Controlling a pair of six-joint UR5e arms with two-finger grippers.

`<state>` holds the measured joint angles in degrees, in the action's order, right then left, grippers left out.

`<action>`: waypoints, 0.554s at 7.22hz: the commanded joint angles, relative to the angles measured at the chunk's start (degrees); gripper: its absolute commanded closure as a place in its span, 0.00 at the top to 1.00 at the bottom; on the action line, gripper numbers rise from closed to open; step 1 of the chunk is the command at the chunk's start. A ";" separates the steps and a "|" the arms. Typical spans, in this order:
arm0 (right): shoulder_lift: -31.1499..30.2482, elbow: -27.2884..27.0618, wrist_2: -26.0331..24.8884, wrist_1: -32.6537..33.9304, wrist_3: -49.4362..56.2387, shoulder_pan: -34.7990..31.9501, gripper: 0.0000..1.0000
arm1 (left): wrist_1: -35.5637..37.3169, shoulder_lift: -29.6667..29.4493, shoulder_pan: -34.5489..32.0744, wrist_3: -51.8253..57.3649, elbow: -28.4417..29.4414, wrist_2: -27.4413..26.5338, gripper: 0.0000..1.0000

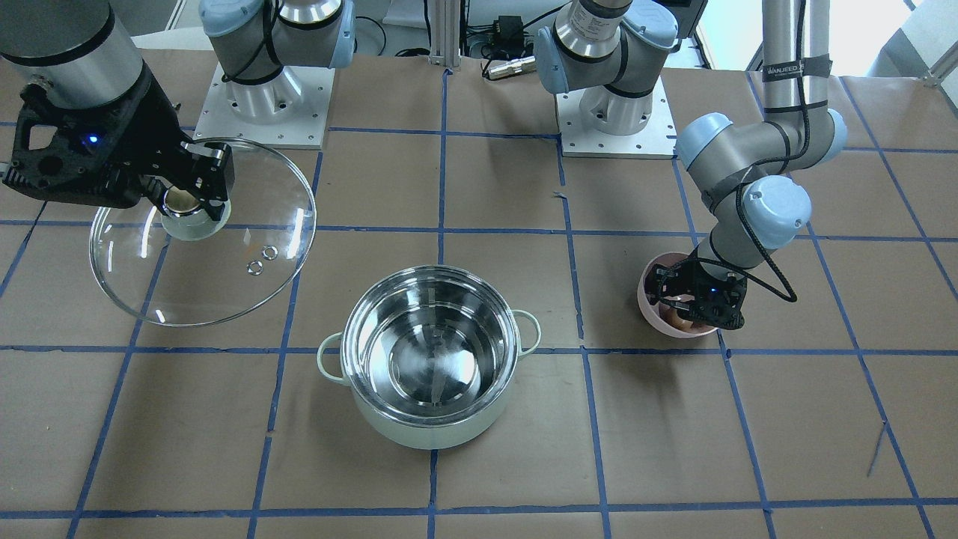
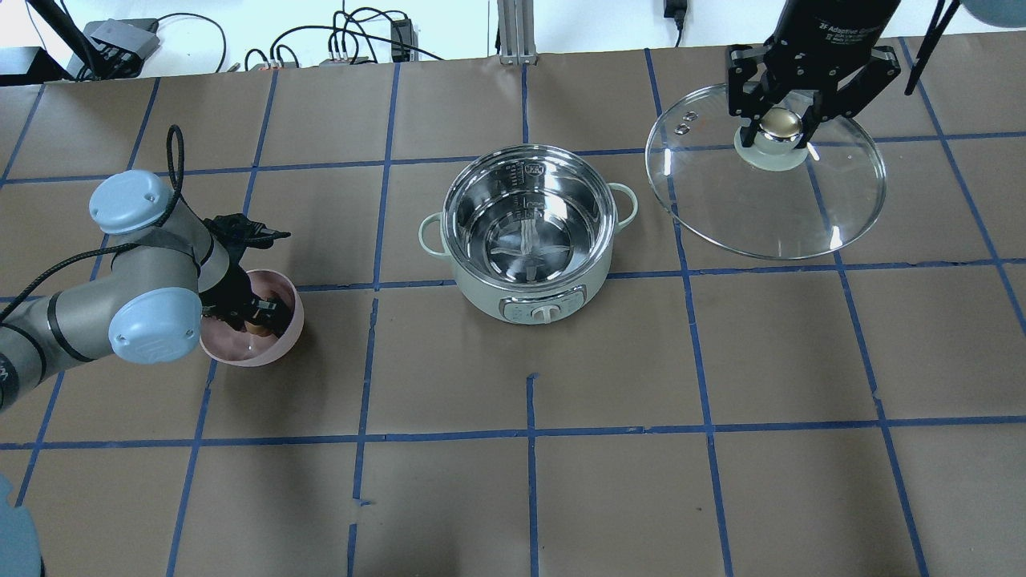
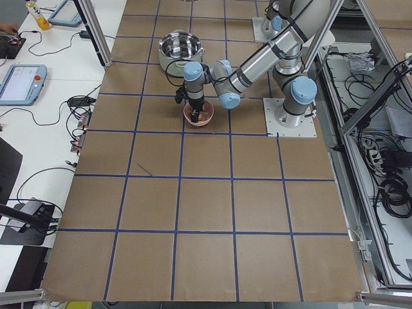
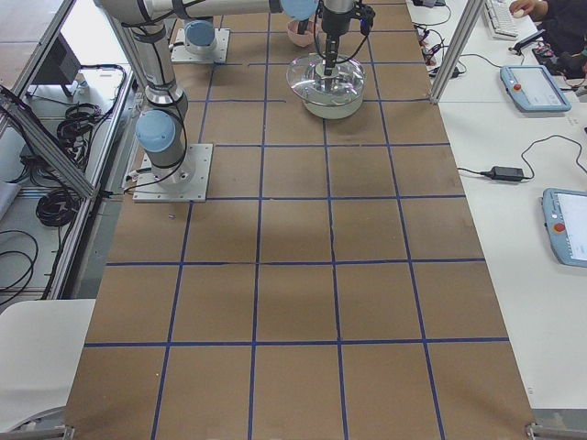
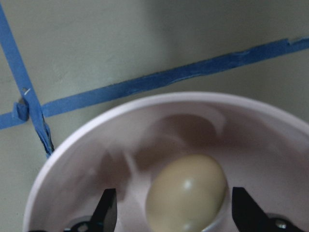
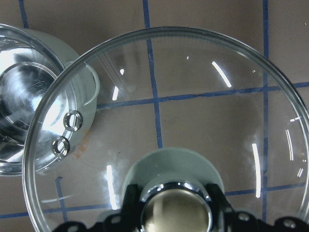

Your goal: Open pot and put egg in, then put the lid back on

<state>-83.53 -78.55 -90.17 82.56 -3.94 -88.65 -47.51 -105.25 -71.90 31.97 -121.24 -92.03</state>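
Observation:
The pale green pot (image 1: 430, 355) stands open in the middle of the table, steel inside bare; it also shows in the overhead view (image 2: 529, 216). My right gripper (image 2: 780, 128) is shut on the knob of the clear glass lid (image 2: 769, 208) and holds it in the air, off to the pot's side (image 6: 176, 208). My left gripper (image 2: 256, 316) is down inside the pink bowl (image 2: 280, 344). In the left wrist view its fingers (image 5: 106, 212) stand open on either side of the egg (image 5: 186, 193), not touching it.
Blue tape lines grid the brown table (image 1: 673, 449). The two arm bases (image 1: 614, 112) stand at the robot's side. The pot's control panel and dial (image 2: 543, 312) face the robot. The bowl (image 1: 651, 299) sits about one grid square from the pot.

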 commanded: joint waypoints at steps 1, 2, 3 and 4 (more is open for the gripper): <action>-0.05 -0.11 0.00 0.05 0.16 0.15 0.19 | 0.05 -0.13 0.00 -0.15 0.13 0.01 0.51; -0.05 -0.11 0.00 0.14 0.16 0.32 0.19 | 0.05 -0.13 0.00 -0.16 0.13 0.09 0.43; -0.05 -0.11 0.00 0.23 0.16 0.32 0.19 | 0.05 -0.13 -0.09 -0.16 0.13 0.09 0.38; -0.05 -0.11 -0.09 0.23 0.25 0.32 0.19 | 0.05 -0.13 -0.09 -0.16 0.13 0.09 0.34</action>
<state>-83.58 -78.66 -90.19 82.75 -3.77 -88.37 -47.46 -105.38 -71.95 31.82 -121.12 -91.95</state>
